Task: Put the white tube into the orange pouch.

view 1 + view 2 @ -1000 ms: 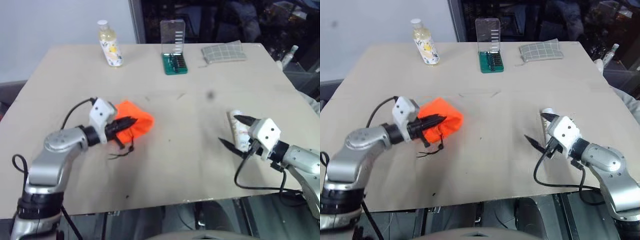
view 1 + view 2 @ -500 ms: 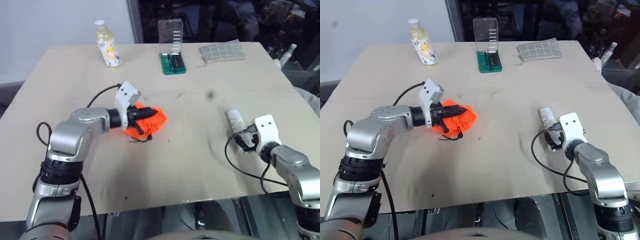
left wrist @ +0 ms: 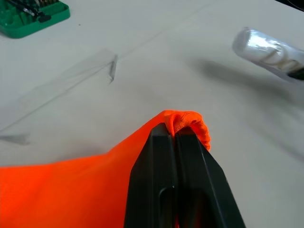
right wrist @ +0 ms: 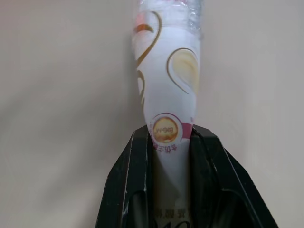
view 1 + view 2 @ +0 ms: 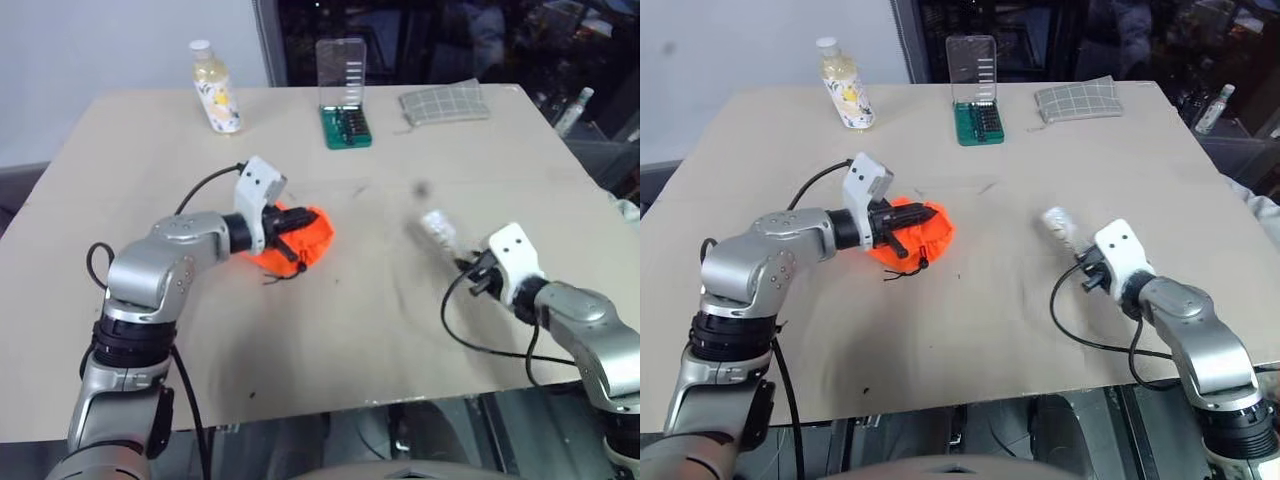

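The white tube (image 4: 167, 137) bears gold swirls and a round emblem whose small lettering is too small to read. The right gripper (image 4: 172, 142), low over the table (image 5: 380, 330) on the right, clamps the tube between its fingers. Left of centre, the left gripper (image 3: 176, 137) is closed, pinching the orange pouch (image 5: 300, 235). At the far edge stand a bottle (image 5: 215, 87), a green bit case (image 5: 346, 125) and a grey checked pouch (image 5: 445, 102)
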